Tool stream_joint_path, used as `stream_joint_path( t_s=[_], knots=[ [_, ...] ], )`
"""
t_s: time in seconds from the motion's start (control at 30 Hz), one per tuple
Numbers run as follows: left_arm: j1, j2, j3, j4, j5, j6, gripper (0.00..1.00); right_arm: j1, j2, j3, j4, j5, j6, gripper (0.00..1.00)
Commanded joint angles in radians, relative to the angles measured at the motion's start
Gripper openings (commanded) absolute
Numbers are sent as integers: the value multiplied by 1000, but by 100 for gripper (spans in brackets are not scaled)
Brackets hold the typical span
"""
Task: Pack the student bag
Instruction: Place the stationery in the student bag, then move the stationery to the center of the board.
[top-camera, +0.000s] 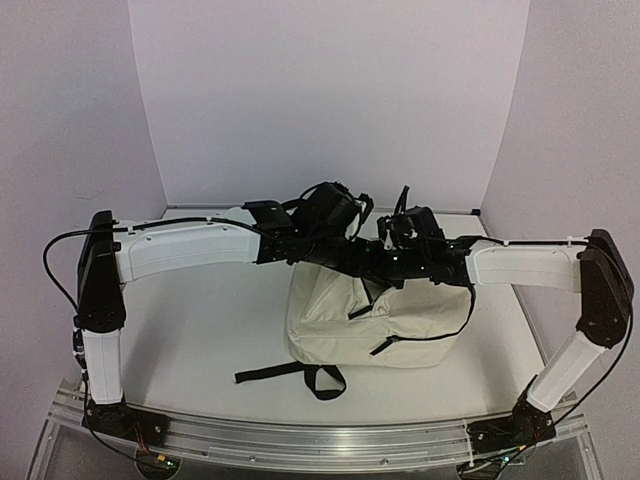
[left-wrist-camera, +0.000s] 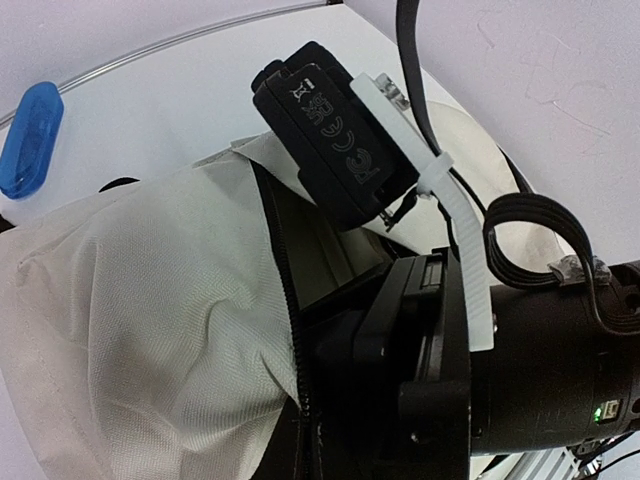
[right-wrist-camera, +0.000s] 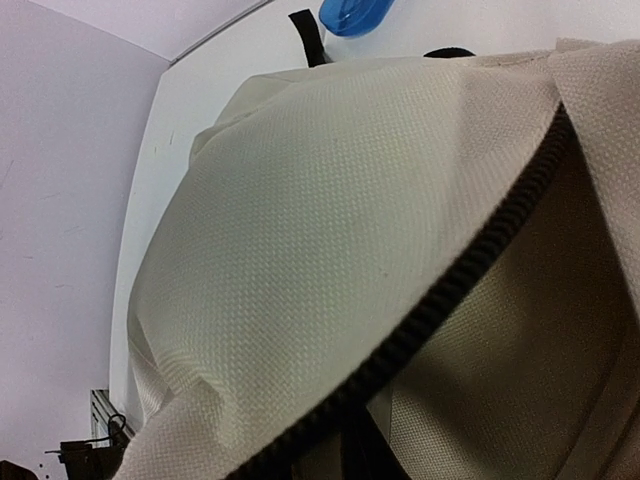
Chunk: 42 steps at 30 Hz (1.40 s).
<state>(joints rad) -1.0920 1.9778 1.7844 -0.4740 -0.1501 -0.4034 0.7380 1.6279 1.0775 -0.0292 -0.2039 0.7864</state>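
Left claw (top-camera: 360, 228) closed by the open zipper (right-wrist-camera: 450, 290) of the student bag (top-camera: 400, 320), right claw (top-camera: 335, 258) apparently reaching inside, grip state unclear, bag on bench (top-camera: 200, 330)

The student bag (top-camera: 385, 325) lies on the counter (top-camera: 190, 340), a little right of centre. The left arm (top-camera: 190, 245) and right arm (top-camera: 520, 265) reach in from either side and meet above the bag's rear edge. A strap (top-camera: 290, 374) trails from its front toward the near edge. A small object (left-wrist-camera: 30, 140) lies on the counter, probably behind the bag.
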Motion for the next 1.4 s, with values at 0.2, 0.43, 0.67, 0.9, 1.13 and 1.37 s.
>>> stream_joint_path(
  t_s=[0.2, 0.43, 0.67, 0.9, 1.13, 1.37],
  knots=[
    [23, -74, 15, 80, 14, 3, 0, 2, -84, -76, 111, 14, -42, 33],
    [26, -100, -38, 124, 57, 15, 5, -3, -292, -134, -33, 180, -41, 56],
    [33, -167, -105, 188, 211, 34, 77, -21, -449, -91, -157, 348, -39, 66],
    [217, -240, -147, 175, 340, -58, 93, -31, -451, -62, -202, 411, -47, 67],
    [424, -153, -163, 181, 380, -77, 94, -32, -436, -65, -207, 424, -9, 64],
    [515, 66, -43, 263, 415, -23, 97, -31, -419, -57, -228, 422, 52, 63]
  ],
)
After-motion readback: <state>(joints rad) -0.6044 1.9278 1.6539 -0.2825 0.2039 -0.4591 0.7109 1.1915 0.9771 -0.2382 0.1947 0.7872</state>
